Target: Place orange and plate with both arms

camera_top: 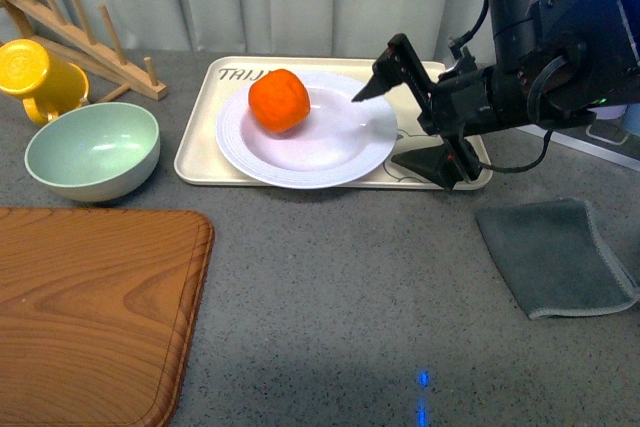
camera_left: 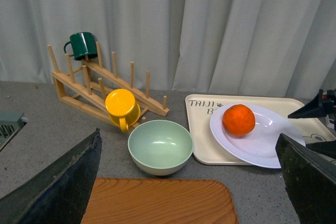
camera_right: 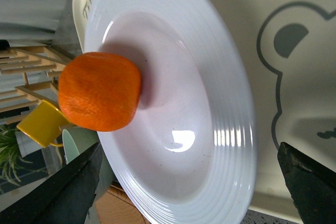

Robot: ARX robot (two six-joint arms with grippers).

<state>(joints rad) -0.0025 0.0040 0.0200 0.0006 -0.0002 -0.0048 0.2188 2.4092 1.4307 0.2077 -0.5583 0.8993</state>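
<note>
The orange (camera_top: 279, 100) already sits at ten o'clock in the plate (camera_top: 330, 152), on the tray (camera_top: 196, 152); right pincer (camera_top: 408, 127) gapes empty at three o'clock; moving the plate looks done

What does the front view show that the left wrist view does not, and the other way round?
Only the front view shows the grey cloth on the counter.

Only the left wrist view shows the dark green mug hanging on the wooden rack.

Both show the orange lying on the white plate, the plate on the beige tray, the mint-green bowl, the yellow mug and the wooden cutting board.
</note>
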